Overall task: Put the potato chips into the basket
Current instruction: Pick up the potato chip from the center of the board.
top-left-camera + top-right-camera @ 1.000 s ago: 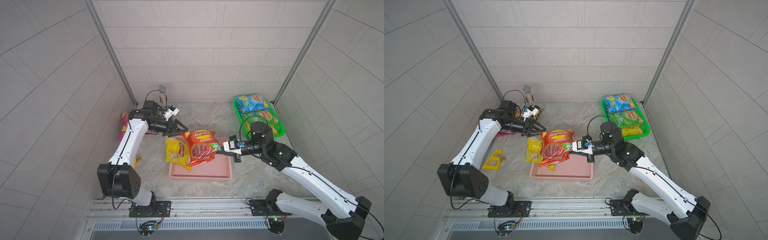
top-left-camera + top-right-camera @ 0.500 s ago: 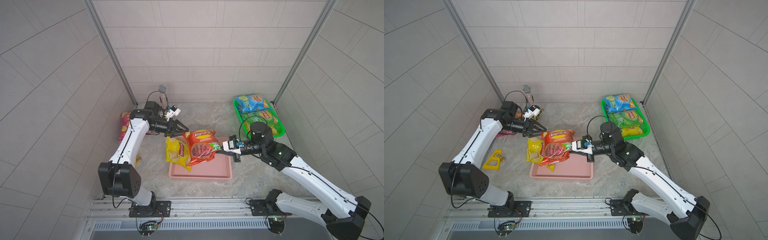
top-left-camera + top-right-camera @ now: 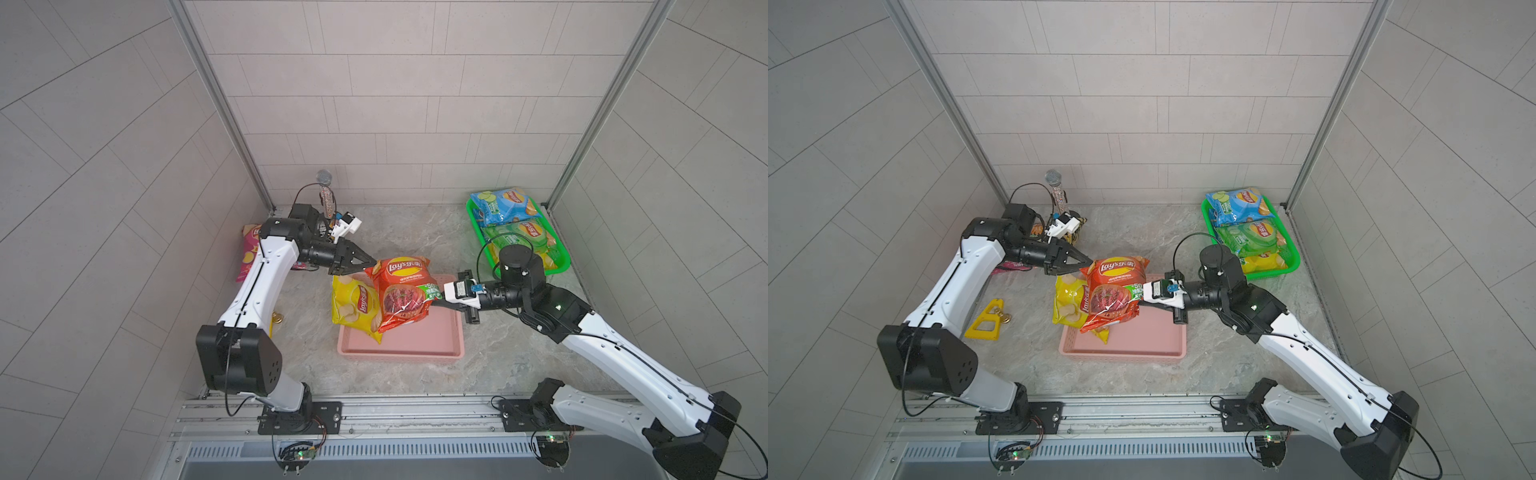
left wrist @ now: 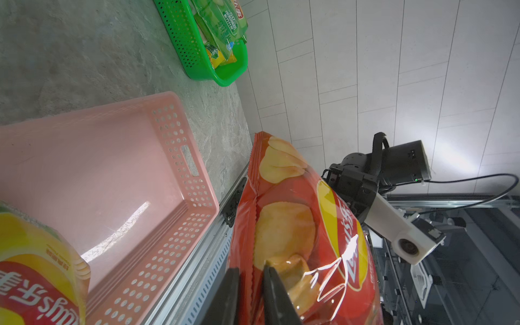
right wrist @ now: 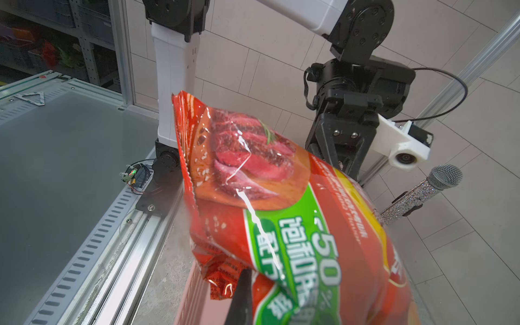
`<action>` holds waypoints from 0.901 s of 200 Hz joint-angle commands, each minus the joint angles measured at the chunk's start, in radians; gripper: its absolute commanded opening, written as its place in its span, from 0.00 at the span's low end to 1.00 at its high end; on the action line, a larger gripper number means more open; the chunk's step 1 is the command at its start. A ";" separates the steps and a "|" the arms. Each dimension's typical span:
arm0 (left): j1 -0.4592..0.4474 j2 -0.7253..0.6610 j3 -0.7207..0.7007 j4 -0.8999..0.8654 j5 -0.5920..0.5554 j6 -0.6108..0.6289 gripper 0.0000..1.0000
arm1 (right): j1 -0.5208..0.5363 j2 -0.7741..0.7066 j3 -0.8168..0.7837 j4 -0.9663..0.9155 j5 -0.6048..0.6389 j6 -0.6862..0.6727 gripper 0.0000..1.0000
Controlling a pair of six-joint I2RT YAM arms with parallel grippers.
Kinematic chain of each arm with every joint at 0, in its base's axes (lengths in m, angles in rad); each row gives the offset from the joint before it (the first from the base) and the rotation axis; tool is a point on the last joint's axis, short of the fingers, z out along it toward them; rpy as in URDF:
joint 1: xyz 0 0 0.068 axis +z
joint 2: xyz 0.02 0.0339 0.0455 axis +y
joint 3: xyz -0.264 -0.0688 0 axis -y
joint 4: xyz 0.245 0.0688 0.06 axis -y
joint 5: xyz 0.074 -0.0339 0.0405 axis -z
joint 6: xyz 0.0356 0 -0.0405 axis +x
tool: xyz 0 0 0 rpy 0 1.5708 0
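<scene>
The pink perforated plastic basket (image 3: 399,354) sits mid-table, with the glossy red Lay's chip bag (image 3: 401,295) held just above it and a yellow chip bag (image 3: 353,305) leaning at its left rim. The left gripper (image 4: 250,277) pinches the red bag's top corner, and the right gripper (image 3: 434,302) is clamped on its side edge

Brightly and evenly lit from overhead, with only soft, faint shadows. Bowed toward the frame edges in both top views. Streaked with white glare on the red chip bag (image 5: 281,213) and the pink basket (image 4: 118,233); washed out at right of the left wrist view; blurred along the bottom of both wrist views.
</scene>
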 commanded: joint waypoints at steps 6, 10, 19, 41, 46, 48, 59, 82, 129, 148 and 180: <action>-0.011 0.010 0.026 -0.071 0.028 0.053 0.13 | 0.004 -0.015 -0.008 0.046 0.028 -0.013 0.00; -0.011 0.010 0.030 -0.079 0.027 0.059 0.11 | 0.004 -0.014 -0.009 0.046 0.031 -0.014 0.00; -0.011 0.014 0.038 -0.091 0.023 0.070 0.07 | 0.004 -0.015 -0.011 0.046 0.038 -0.015 0.00; -0.011 0.020 0.058 -0.112 0.008 0.086 0.00 | 0.005 -0.017 -0.018 0.046 0.057 -0.017 0.00; -0.012 0.020 0.061 -0.114 0.004 0.088 0.00 | 0.005 -0.019 -0.021 0.046 0.064 -0.017 0.00; -0.012 0.019 0.062 -0.114 0.002 0.088 0.00 | 0.005 -0.019 -0.022 0.047 0.065 -0.016 0.00; -0.012 0.020 0.072 -0.116 -0.008 0.091 0.00 | 0.005 -0.026 -0.036 0.060 0.087 -0.006 0.00; -0.011 0.011 0.104 -0.116 -0.054 0.103 0.00 | 0.006 -0.053 -0.085 0.110 0.154 0.037 0.10; -0.014 -0.068 0.118 0.107 -0.175 -0.063 0.00 | 0.006 -0.143 -0.236 0.295 0.396 0.167 0.76; -0.032 -0.107 0.111 0.225 -0.253 -0.138 0.00 | 0.006 -0.172 -0.277 0.328 0.473 0.206 0.78; -0.093 -0.143 0.077 0.326 -0.379 -0.171 0.00 | 0.006 -0.220 -0.355 0.390 0.603 0.315 0.84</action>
